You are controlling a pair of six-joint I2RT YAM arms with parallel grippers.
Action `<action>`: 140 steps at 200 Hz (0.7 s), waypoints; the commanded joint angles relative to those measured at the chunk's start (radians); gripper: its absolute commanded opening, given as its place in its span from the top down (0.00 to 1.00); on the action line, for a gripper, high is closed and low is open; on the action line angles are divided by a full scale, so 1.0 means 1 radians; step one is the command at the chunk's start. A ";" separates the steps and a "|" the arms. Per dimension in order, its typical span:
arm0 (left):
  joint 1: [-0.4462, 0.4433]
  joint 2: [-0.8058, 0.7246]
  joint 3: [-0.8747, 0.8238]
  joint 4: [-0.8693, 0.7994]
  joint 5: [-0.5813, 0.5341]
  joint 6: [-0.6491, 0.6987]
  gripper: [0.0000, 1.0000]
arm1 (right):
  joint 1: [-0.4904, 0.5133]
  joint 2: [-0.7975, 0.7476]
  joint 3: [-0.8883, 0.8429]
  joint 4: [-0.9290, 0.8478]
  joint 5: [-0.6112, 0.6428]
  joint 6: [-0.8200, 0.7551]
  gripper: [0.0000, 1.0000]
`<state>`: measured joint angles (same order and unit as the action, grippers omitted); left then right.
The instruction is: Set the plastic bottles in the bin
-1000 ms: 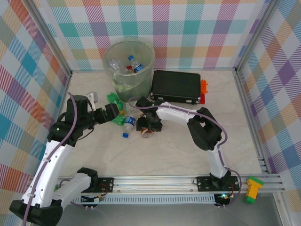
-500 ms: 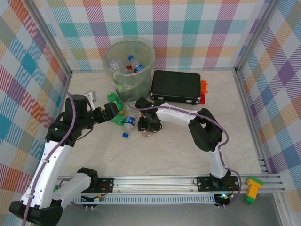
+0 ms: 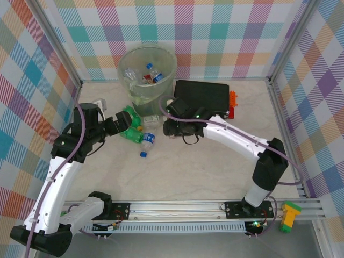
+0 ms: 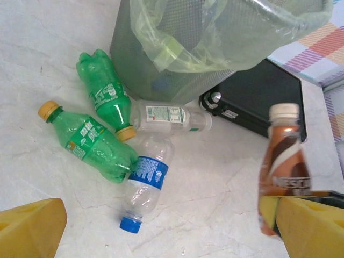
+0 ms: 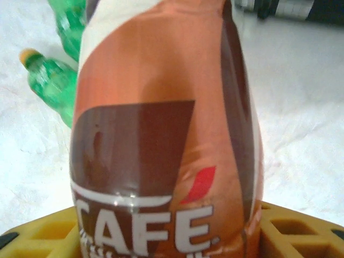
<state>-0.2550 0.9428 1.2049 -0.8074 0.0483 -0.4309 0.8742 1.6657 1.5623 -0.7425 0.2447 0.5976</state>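
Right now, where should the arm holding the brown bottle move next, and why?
Probably up and across, over the rim of the tall round grey-green bin: the right pincer grips the brown plastic coffee bottle beside the bin, not above it.

Right gripper (image 3: 171, 123) holding brown bottle (image 3: 169, 104) at 5 o'clock of bin (image 3: 171, 63); left gripper (image 3: 124, 123) hanging open over green bottles (image 3: 134, 135).
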 commanded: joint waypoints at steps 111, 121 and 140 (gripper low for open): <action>-0.009 0.025 0.106 -0.036 -0.018 -0.023 0.00 | -0.008 0.303 0.618 0.124 0.326 -0.858 0.42; -0.009 0.025 0.110 -0.042 -0.018 -0.027 0.00 | -0.016 0.336 0.662 0.143 0.325 -0.885 0.42; -0.009 0.026 0.121 -0.054 -0.017 -0.032 0.01 | -0.034 0.405 0.757 0.163 0.318 -0.920 0.42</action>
<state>-0.2550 0.9657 1.2881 -0.8246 0.0391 -0.4461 0.8604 2.0205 2.2044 -0.6609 0.5430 -0.2035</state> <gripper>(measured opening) 0.995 0.579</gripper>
